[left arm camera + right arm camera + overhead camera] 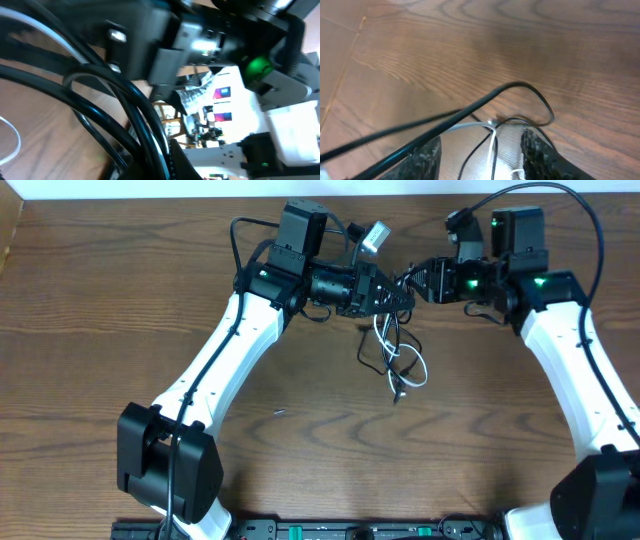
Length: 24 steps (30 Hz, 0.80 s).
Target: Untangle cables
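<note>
Wood surface (100,340) fills the overhead view. Both arms reach to the far middle, with their tips nearly meeting. The left gripper (397,292) is clamped tight (can't tell if a cord is pinched, wrist view too blurred). The right gripper (481,145) is partly spread, and thin cords run between its fingers (536,150). White cable (410,370) and black cable (365,358) are tangled in loops just below the two tips, lower loops hanging above the surface.

Left end effector (397,289) tips hidden among cables (384,332), plug ends (398,393) too small, left wrist view blurred
</note>
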Tool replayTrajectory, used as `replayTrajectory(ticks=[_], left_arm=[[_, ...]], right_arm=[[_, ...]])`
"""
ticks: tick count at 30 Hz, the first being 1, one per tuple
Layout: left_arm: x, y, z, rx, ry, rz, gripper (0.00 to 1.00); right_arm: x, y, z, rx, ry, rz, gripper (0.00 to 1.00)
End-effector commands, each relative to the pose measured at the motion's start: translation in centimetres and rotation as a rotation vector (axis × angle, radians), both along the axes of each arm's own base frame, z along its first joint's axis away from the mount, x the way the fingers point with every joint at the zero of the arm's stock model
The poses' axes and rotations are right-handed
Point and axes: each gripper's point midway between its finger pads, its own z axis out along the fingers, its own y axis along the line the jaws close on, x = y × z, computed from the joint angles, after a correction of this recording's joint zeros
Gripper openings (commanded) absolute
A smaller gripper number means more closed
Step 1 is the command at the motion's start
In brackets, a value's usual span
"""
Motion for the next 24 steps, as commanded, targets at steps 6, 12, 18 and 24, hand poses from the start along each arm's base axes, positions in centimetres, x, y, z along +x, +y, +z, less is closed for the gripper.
replayTrajectory(ticks=[6, 12, 18, 24], left_arm=[[-2.9, 1.4, 6.0, -0.086, -0.064, -0.038, 0.07], [-2.5, 3.7, 8.3, -0.099, -0.109, 0.029, 0.08], [-1.4, 5.8, 9.1, -0.100, -0.104, 0.096, 0.07], [0.1, 7.6, 9.1, -0.096, -0.108, 0.152, 0.07]], right_arm=[[3.1, 0.2, -1.3, -0.001, -0.031, -0.085, 0.47], [3.8, -2.2, -2.8, -0.022, 0.070, -0.304, 0.27], [1.9, -6.0, -5.8, -0.148, 0.217, -0.486, 0.01], [-0.3, -8.0, -7.0, -0.179, 0.308, -0.407, 0.01]])
